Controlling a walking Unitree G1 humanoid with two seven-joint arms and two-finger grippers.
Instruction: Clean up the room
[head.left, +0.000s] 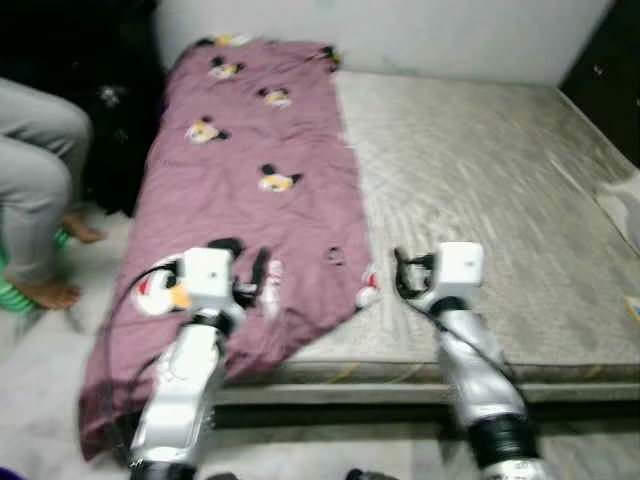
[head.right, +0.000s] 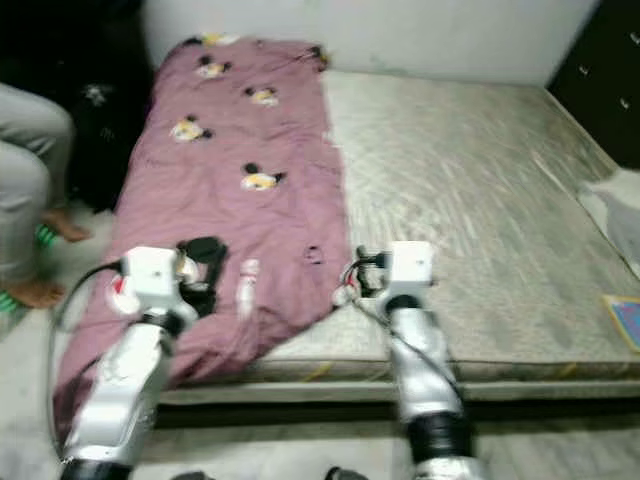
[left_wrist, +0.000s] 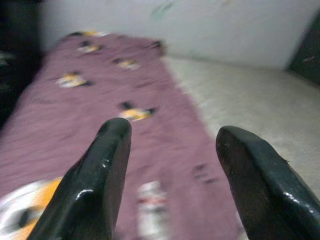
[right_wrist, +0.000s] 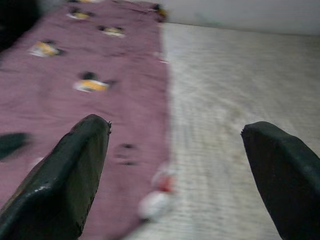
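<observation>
Now the purple blanket (head.left: 250, 190) with cartoon mice lies along the left side of the bed (head.left: 480, 200), and its near end hangs over the edge toward the floor (head.left: 40, 400). Both arms reach out over the near edge. The left gripper (left_wrist: 170, 150) is above the blanket with its jaws wide open. The right gripper (right_wrist: 175, 150) is by the blanket's edge, jaws wide open too. A person's legs (head.left: 35, 190) are at the far left.
</observation>
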